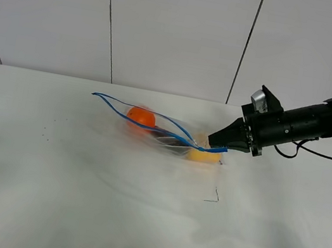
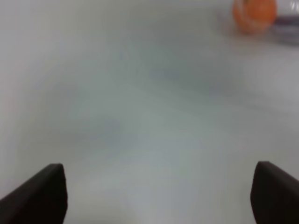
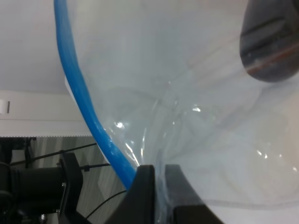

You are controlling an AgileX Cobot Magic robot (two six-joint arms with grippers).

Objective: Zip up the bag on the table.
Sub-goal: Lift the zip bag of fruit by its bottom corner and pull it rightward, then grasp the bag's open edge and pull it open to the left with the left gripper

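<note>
My right claw [image 3: 158, 186] is clamped on the bag [image 1: 164, 133] at one end of its blue strip [image 3: 77, 88]. The bag lies mid-table [image 1: 75, 198]: thin, slippery, floppy film, I judge, weighted by fruit [image 1: 141, 117]. My left claw [image 2: 156, 191], spread and empty, should grip the strip's far end.

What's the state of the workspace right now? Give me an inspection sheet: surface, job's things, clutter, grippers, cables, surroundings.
Surface: white table, matte, no spills seen.
Job's things: bag lying on the table, blue zipper strip gaping open; orange fruit, yellow item and dark item inside.
Clutter: dark specks and a thin dark mark on the table.
Grippers: right gripper shut on the bag's zipper end; left gripper open, holding nothing, over bare table.
Cables: black cable looping under the right arm.
Surroundings: grey panelled wall; nothing else seen.
</note>
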